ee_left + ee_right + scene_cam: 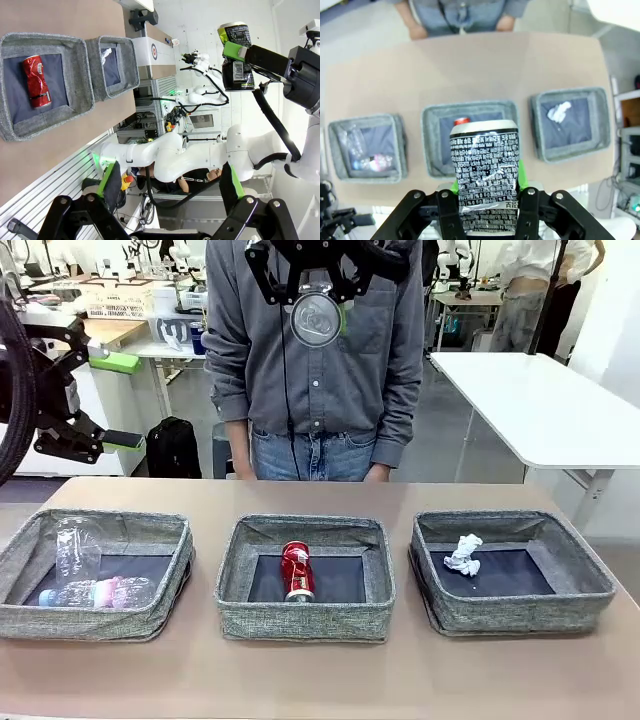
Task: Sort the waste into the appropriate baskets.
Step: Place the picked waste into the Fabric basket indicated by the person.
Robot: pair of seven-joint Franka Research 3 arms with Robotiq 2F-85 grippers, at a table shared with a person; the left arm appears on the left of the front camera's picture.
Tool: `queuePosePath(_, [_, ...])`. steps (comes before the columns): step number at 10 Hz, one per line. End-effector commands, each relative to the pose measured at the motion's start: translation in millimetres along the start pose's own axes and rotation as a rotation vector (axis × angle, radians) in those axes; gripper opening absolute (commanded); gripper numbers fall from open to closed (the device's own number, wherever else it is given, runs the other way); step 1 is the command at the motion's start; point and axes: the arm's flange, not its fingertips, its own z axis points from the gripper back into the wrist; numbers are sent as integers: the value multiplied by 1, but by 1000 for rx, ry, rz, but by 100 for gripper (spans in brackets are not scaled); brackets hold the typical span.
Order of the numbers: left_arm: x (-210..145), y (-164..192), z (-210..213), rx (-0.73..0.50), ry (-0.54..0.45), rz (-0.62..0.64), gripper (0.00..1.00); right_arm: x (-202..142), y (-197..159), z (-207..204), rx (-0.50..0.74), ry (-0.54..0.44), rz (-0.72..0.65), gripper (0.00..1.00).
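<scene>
Brown table (300,680) is set in the foreground. A person in a grey shirt (330,360) and blue jeans (315,455) is stood at the table's far edge, near the middle. A black backpack (173,448) is seen on the floor beyond the table, toward its left. A white table (540,405) is placed beyond it on the right. A cluttered workbench (120,325) is seen beyond the backpack.

Right gripper (318,290) raised high, jaws clamped on dark can (485,182) (held on its side), left gripper (105,400) at table's side, jaws spread wide
</scene>
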Motion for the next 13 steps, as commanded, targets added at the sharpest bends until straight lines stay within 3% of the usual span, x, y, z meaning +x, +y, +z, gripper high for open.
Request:
queuePosePath(1, [1,-1,1,-23,-2,-18,100,-1,-5,0,-3,-11,20,40])
queuePosePath(13, [1,-1,1,-23,-2,-18,100,-1,-5,0,-3,-11,20,40])
